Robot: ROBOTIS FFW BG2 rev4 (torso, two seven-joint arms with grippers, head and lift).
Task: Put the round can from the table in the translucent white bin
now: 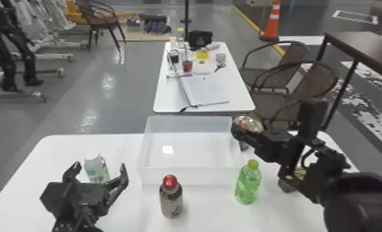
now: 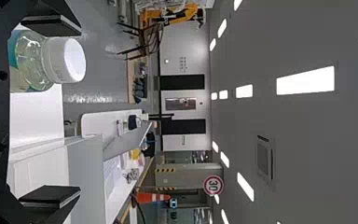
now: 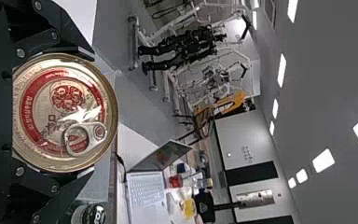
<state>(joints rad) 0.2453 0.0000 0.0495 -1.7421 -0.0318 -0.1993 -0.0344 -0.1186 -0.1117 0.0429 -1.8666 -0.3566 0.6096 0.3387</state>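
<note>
- White translucent plastic gives the bin (image 1: 188, 177) its see-through walls; it is set in the middle of the bench (image 1: 119, 213), with a bright reflection on its floor.
- The round can (image 1: 247, 123) is held between the closed-in fingers of the right hand (image 1: 248, 132), off the bench and near the bin's far right corner. Its gold lid and ring pull are faced toward the right wrist camera.
- Whether the can is over the rim or just outside it cannot be told; the right wall is seen close beside it.
- The left hand (image 1: 100, 166) is spread wide, with nothing gripped. A clear bottle with a white cap (image 2: 65, 60) is seen close to one of its fingers; contact cannot be judged.
- The bin's near side is fronted by a dark bottle with a red cap (image 1: 171, 199), upright toward the left, and a green bottle (image 1: 248, 185), upright near the right corner.
- Beneath the right arm, a dark, yellow-marked object (image 1: 287, 183) is partly hidden, perhaps a jar or another can.
- Beyond the bin, a farther bench (image 1: 168, 100) is laid with a laptop (image 3: 144, 193), scissors (image 1: 220, 66) and a red cup (image 1: 187, 66).
</note>
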